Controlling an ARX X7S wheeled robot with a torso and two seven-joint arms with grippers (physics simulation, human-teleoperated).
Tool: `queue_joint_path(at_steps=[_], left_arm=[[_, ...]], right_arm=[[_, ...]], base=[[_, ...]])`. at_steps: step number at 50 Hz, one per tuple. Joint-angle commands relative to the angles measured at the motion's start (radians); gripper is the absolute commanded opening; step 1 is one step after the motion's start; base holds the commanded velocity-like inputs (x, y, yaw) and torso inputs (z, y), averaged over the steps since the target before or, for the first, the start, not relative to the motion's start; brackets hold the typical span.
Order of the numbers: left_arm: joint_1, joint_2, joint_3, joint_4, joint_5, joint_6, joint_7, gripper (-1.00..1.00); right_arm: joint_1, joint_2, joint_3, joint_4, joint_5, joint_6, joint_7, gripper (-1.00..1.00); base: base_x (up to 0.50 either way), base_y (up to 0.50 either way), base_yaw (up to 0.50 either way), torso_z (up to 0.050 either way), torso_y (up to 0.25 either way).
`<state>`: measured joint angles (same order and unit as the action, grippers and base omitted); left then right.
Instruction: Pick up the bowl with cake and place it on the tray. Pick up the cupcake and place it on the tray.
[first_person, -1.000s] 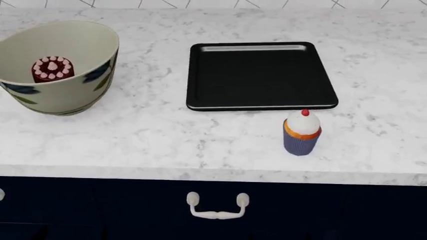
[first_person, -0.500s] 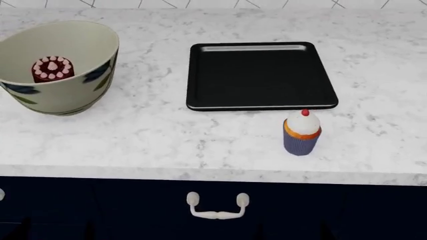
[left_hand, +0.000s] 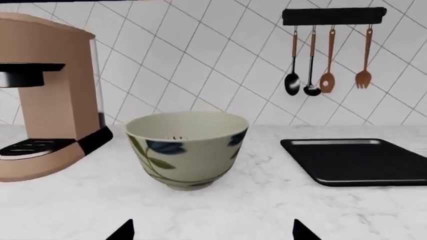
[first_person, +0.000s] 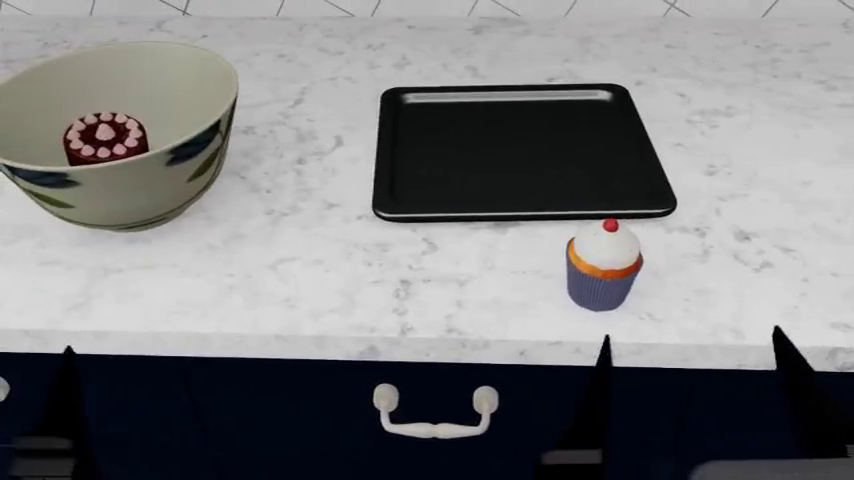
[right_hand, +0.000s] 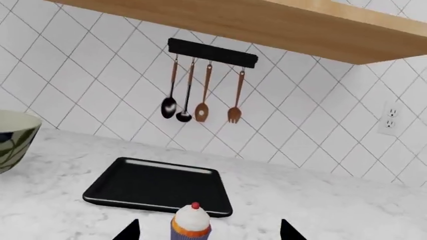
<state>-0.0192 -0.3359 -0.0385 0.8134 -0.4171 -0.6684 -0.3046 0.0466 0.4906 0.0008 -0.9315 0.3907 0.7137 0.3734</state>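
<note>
The cream leaf-patterned bowl (first_person: 120, 140) stands at the counter's left with the chocolate cake (first_person: 104, 138) inside. The black tray (first_person: 521, 150) lies mid-counter, bare. The cupcake (first_person: 605, 268) stands upright just in front of the tray's right corner. My right gripper (first_person: 694, 395) is open, low in front of the counter edge, in line with the cupcake (right_hand: 191, 222). My left gripper (left_hand: 213, 232) is open and faces the bowl (left_hand: 187, 150) from a distance. Only one of its fingertips (first_person: 67, 385) shows in the head view.
A tan coffee machine (left_hand: 43, 95) stands left of the bowl. Utensils hang on a wall rack (right_hand: 200, 90) behind the tray (right_hand: 157, 187). A dark drawer front with a white handle (first_person: 435, 412) lies below the counter edge.
Both grippers' fingertips have risen into the bottom of the head view. The bowl, tray and cupcake have not moved.
</note>
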Motion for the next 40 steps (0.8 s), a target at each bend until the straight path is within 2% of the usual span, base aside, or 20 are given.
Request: queue_joint_path(at_steps=[1, 10, 40], left_arm=[[-0.029, -0.029, -0.027, 0.113, -0.055, -0.101, -0.035, 1.00], [-0.015, -0.033, -0.025, 0.107, -0.055, -0.081, -0.037, 1.00], [-0.007, -0.046, -0.011, 0.115, -0.079, -0.068, -0.065, 1.00]], right_arm=[[0.045, 0.167, -0.006, -0.110, 0.189, 0.033, 0.175, 1.00], [0.020, 0.195, -0.029, -0.100, 0.191, -0.027, 0.194, 1.00], [0.002, 0.253, -0.066, -0.099, 0.225, -0.091, 0.248, 1.00]], base=[[0.00, 0.00, 0.00, 0.000, 0.000], [0.03, 0.00, 0.00, 0.000, 0.000], [0.50, 0.00, 0.00, 0.000, 0.000]])
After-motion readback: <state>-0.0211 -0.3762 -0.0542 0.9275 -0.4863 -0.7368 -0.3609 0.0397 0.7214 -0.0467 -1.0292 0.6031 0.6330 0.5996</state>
